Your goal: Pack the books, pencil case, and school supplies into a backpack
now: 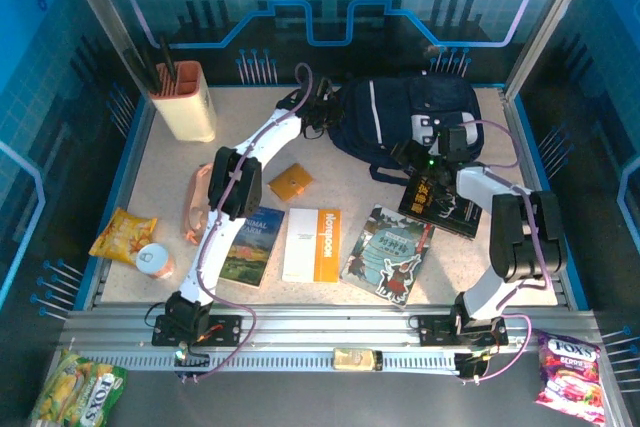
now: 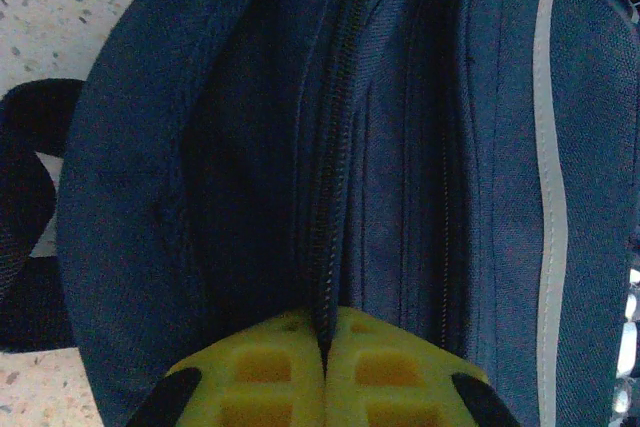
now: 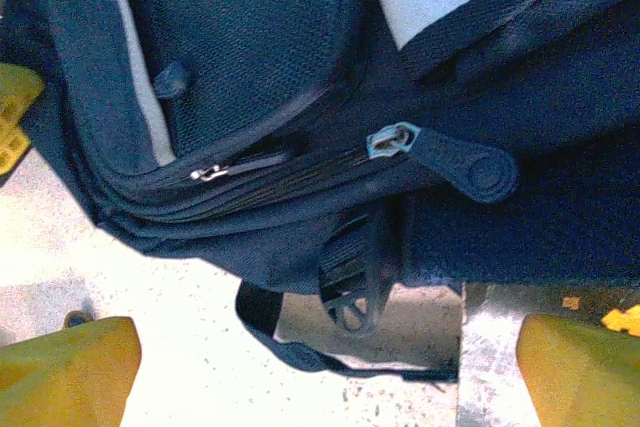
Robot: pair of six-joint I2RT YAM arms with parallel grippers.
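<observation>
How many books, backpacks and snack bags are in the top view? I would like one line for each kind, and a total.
Books: 4 (blue-green book, white-and-orange notebook, teal cartoon book, black book)
Backpacks: 1 (navy backpack)
Snack bags: 3 (yellow bag, green-yellow bag, pink bag)
Total: 8

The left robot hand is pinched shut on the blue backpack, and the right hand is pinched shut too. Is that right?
Not quite. The right gripper is open: the right wrist view shows its yellow fingers far apart, gripping nothing. The left gripper is pinched shut on the blue backpack, as you said.
</observation>
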